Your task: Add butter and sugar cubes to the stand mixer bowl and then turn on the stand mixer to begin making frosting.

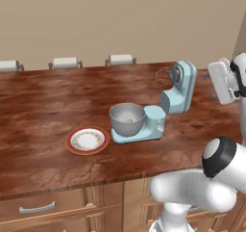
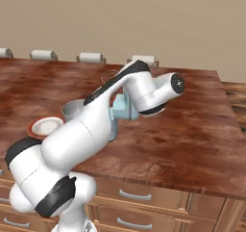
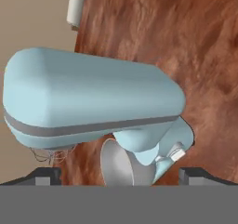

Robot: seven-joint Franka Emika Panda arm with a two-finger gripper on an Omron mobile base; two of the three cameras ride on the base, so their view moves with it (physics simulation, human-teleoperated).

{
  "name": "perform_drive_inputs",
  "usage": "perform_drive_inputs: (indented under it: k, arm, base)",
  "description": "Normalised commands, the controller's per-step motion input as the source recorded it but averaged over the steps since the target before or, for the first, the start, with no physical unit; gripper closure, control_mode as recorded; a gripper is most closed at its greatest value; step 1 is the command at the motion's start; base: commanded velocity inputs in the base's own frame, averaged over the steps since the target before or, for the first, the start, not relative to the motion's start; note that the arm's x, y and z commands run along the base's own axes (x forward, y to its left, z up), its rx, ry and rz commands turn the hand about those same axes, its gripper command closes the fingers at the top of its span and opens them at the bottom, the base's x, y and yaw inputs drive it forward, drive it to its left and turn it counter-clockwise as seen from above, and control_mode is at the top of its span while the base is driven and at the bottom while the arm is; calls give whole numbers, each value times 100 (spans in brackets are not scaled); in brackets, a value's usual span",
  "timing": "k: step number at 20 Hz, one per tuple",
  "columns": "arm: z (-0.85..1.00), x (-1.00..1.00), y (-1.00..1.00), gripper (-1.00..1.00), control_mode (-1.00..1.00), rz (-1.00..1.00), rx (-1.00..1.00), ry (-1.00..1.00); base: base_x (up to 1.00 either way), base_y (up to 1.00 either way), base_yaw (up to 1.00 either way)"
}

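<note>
Toward the front edge of the reddish-brown wooden surface (image 1: 48, 106) sits a flat white plate with a red rim (image 1: 87, 140), apparently bare. Just beside it the round grey metal bowl (image 1: 127, 118) rests on the flat base of the pale light-blue stand mixer (image 1: 178, 89), a yellowish bit inside, likely the butter. Farther back, the mixer's head is tilted up. The claw (image 3: 118, 174), fingers wide apart and holding nothing, hangs beside the mixer; switching on seems left.

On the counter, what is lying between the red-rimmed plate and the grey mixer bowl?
Nothing lies there. In the left base view, the plate and the stand mixer bowl stand side by side, with just a narrow strip of bare wooden counter between them.
</note>
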Motion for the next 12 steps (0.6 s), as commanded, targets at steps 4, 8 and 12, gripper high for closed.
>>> perform_drive_inputs:
  k: [4,8,12]
  arm:
    - [0,29,-56,-100,-100,0,8,-20]
    - [0,41,-47,-100,-100,0,8,-16]
    - [0,58,-14,-100,-100,0,8,-9]
  base:
    - [0,0,0]
    - [0,0,0]
    - [0,0,0]
